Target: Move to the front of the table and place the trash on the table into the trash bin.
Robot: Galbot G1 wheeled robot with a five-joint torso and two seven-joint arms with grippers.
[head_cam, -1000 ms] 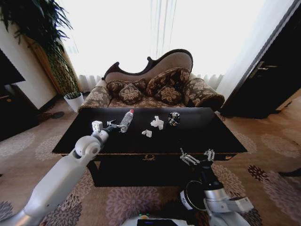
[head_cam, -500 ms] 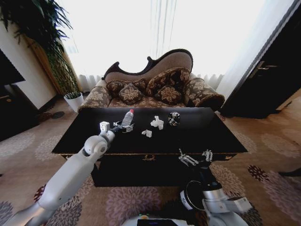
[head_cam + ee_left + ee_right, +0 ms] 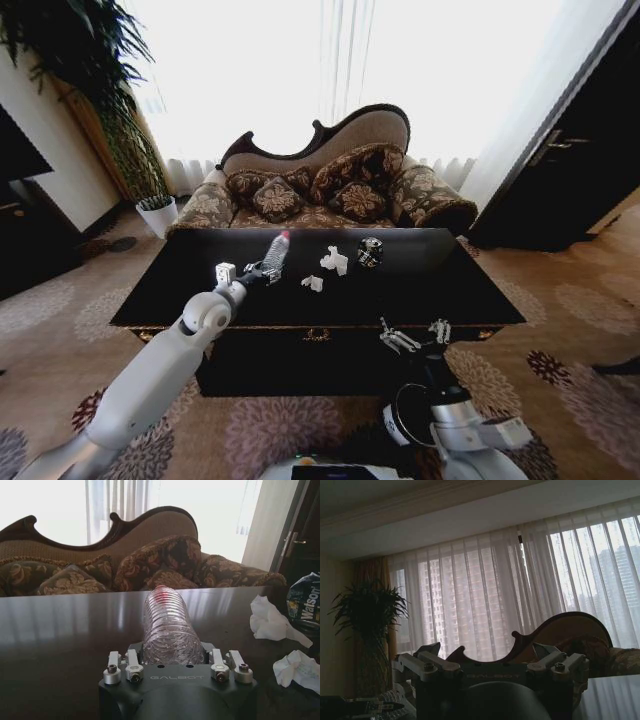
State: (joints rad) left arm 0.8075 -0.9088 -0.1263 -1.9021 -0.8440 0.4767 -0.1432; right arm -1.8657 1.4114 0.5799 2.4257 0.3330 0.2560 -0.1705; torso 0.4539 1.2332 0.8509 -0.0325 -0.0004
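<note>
Left gripper [image 3: 262,275], jaws spread around a plastic bottle [image 3: 273,254] at eleven o'clock on the table [image 3: 440,290]; a square, mid-body closure should hold best, while the right gripper [image 3: 413,335] waits open, low at five o'clock.

In your left wrist view, the left pincer [image 3: 172,667] hides the near end of the clear bottle [image 3: 168,627], so you cannot tell from there whether its fingers press the plastic. Beyond the pincer, the black-and-white can [image 3: 304,601] is cut by the picture's edge, its lettering only partly readable, and the nearer tissue lump [image 3: 299,668] runs off the same edge. In your head view, the right pincer [image 3: 414,336] covers part of the table [image 3: 470,290] front, and the dark ring [image 3: 400,418] below the pincer, half behind the arm, is too hidden to identify.
</note>
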